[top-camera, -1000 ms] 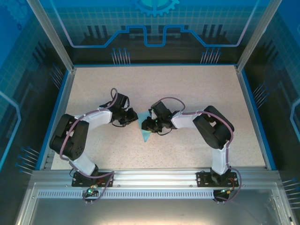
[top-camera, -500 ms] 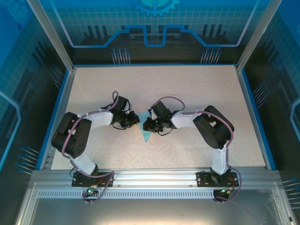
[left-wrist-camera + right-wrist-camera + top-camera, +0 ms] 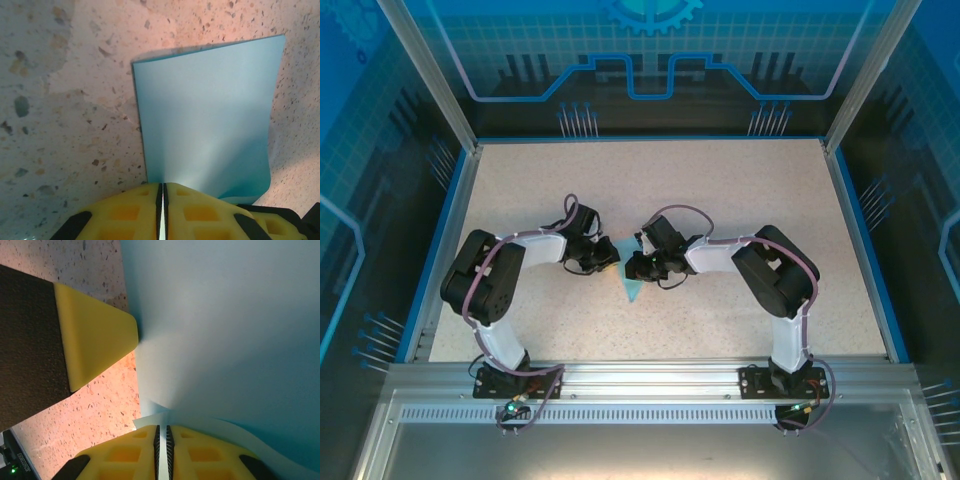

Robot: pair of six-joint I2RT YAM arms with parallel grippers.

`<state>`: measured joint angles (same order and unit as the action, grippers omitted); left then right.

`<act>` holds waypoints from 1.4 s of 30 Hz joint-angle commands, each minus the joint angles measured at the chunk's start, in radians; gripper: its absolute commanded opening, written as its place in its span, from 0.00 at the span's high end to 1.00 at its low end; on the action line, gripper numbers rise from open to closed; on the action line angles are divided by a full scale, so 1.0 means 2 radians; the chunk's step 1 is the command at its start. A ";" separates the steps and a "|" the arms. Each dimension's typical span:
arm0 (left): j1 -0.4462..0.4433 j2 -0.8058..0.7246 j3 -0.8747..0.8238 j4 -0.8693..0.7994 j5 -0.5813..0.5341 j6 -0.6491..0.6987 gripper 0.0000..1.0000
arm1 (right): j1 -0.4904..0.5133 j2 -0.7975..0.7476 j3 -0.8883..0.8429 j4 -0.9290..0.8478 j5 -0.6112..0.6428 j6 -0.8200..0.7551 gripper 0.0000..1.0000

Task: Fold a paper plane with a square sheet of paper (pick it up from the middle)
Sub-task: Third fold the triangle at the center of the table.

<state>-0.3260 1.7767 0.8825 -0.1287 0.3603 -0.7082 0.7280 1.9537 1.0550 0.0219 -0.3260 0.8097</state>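
The light-blue square sheet of paper (image 3: 632, 285) lies partly folded between my two grippers at the middle of the table, its lower tip pointing toward the near edge. My left gripper (image 3: 613, 256) is shut and presses down by its left edge; in the left wrist view the paper (image 3: 207, 120) lies beyond the closed yellow fingers (image 3: 125, 210) as a flat panel. My right gripper (image 3: 632, 266) is shut on the opposite edge, where the sheet (image 3: 230, 325) bends up from the yellow pads (image 3: 120, 455). The left gripper's yellow fingertip (image 3: 92, 335) presses against the paper in the right wrist view.
The speckled beige table (image 3: 720, 190) stretches around the arms, bounded by blue rails and the aluminium frame (image 3: 650, 375) at the near edge. The right arm's elbow (image 3: 775, 270) rises to the right of the paper.
The left arm has drawn in, its elbow shifting right and its gripper edging right toward the right gripper. The paper's visible tip stays in the same place. The right arm has barely moved.
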 commanded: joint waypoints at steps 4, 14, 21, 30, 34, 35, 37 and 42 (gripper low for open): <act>0.000 0.015 0.009 -0.017 -0.001 0.002 0.90 | 0.004 0.012 0.002 0.008 -0.004 -0.008 0.86; 0.000 0.016 0.008 -0.019 0.000 0.005 0.90 | 0.002 0.016 -0.001 0.024 -0.007 -0.008 0.86; -0.001 0.010 0.011 -0.022 0.000 0.004 0.90 | 0.001 0.025 0.002 0.009 -0.001 -0.009 0.86; -0.002 -0.075 -0.039 -0.003 -0.003 -0.031 0.90 | 0.000 0.029 -0.001 -0.034 0.027 0.000 0.91; -0.006 -0.114 -0.087 0.018 0.013 -0.051 0.91 | 0.000 0.029 -0.002 -0.040 0.028 0.008 0.93; -0.010 -0.124 -0.098 0.027 0.020 -0.057 0.90 | 0.000 0.029 -0.002 -0.041 0.027 0.009 0.93; -0.023 -0.137 -0.112 0.040 0.036 -0.068 0.91 | 0.000 0.030 -0.001 -0.043 0.026 0.011 0.94; -0.064 -0.154 -0.137 0.073 0.048 -0.103 0.91 | 0.000 0.033 0.003 -0.050 0.025 0.014 0.95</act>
<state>-0.4191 1.5002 0.6342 -0.0471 0.4061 -0.8482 0.7265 1.9671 1.0626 0.0254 -0.3210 0.8288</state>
